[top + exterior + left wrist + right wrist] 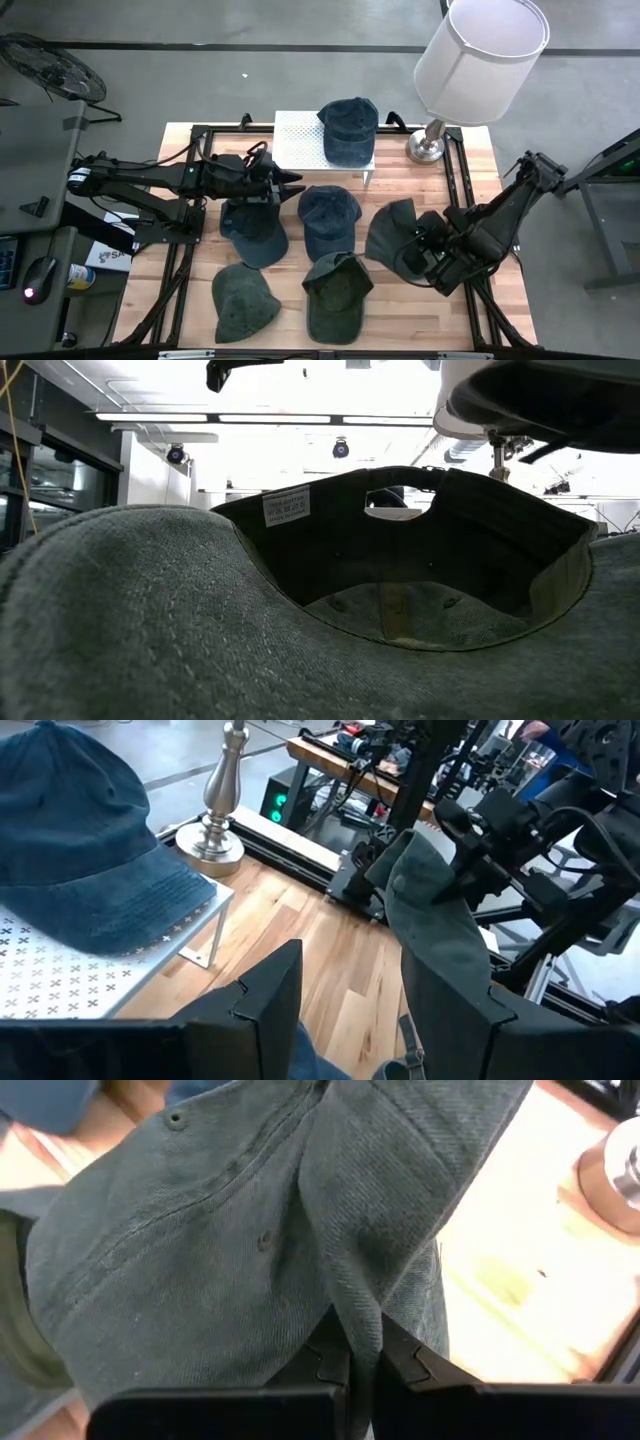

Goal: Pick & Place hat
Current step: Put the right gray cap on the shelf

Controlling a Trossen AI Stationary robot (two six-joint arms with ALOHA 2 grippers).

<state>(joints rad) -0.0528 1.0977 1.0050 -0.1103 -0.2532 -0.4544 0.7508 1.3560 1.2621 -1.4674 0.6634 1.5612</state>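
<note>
A: Right tool (360, 1355) first. It's clamped on a fold of the grey-green cotton cap (250, 1240), fabric pinched between the two dark fingers. Pinching the cloth makes sense, a soft cap has no rigid edge to hold.

B: Where's that cap?

A: Right side of the wooden worktop (395, 200), crown bunched at the tool, part of it looks raised. Can't tell if it's fully clear of the wood.

B: Left tool?

A: Left tool (290, 185) hangs parted, holding nothing, above the dark blue cap (252, 232) and just beside the white perforated metal shelf (300, 140). Probably waiting.

B: Target?

A: Likely the shelf. A blue denim cap (349, 130) already sits there, brim over the front edge, so the free room is on its left half.

B: Other stuff?

A: Four more caps lie flat mid-worktop and front, spread apart for separate grabs. White-shaded lamp with metal base (430, 148) stands near the shelf's right end, a snag risk, I'd guess.
</note>
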